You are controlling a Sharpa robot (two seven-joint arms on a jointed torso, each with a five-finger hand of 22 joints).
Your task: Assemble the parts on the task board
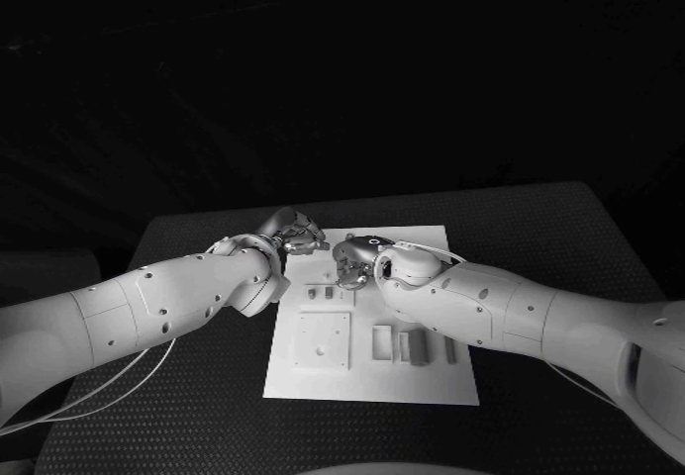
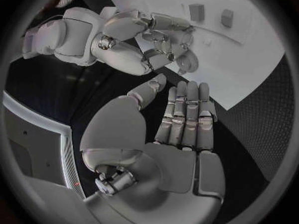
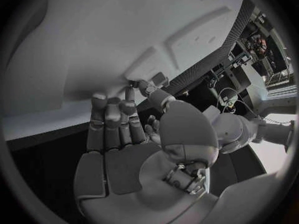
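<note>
The left hand (image 1: 293, 236) sits just above the middle of the head view, at the upper left corner of the white board (image 1: 429, 381). In its own wrist view this hand (image 2: 181, 124) lies flat, fingers (image 2: 187, 112) straight and side by side, thumb out to the side, nothing in its grasp. Its fingers hang over the board just inside the edge (image 2: 249, 79).

The right hand (image 1: 357, 262) is close beside it, a little lower and to the right in the head view, over the upper part of the board. Its wrist view shows the hand (image 3: 124, 149) with fingers (image 3: 112, 112) bent and the palm bare, so it holds nothing either. Seen from the left wrist, the right hand (image 2: 159, 40) hovers over the board with its fingers bent downward; whether they touch the board I cannot tell.

On the board, in the lower middle of the head view, lie a square plate (image 1: 324, 339), then to its right a narrow upright piece (image 1: 383, 342), a darker block (image 1: 416, 346) and a thin bar (image 1: 448, 348). Two small pieces (image 1: 320, 293) stand higher up, just below the two hands. In the left wrist view two small blocks (image 2: 197, 11) stand on the board near the upper right of the circle.

The black table (image 1: 571, 228) surrounds the board on all sides.
</note>
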